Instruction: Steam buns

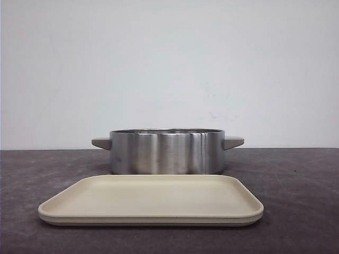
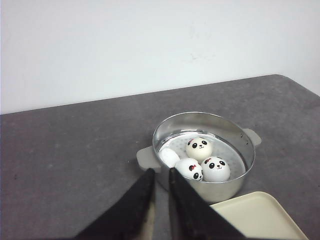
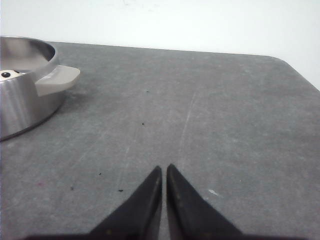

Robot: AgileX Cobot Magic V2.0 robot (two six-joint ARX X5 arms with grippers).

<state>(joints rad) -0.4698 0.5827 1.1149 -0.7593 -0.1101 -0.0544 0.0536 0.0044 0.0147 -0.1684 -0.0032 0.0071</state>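
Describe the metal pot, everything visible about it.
The pot is a low, round, brushed-steel steamer with two grey side handles, lidless and upright on the dark table just behind the beige tray. The left wrist view shows a perforated floor holding four white buns, three showing panda faces. No gripper touches it.

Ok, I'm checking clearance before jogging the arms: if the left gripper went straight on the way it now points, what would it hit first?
Probably the steel pot, at its near wall beside the grey handle. The left gripper points at that spot, with nothing between; depth is unclear.
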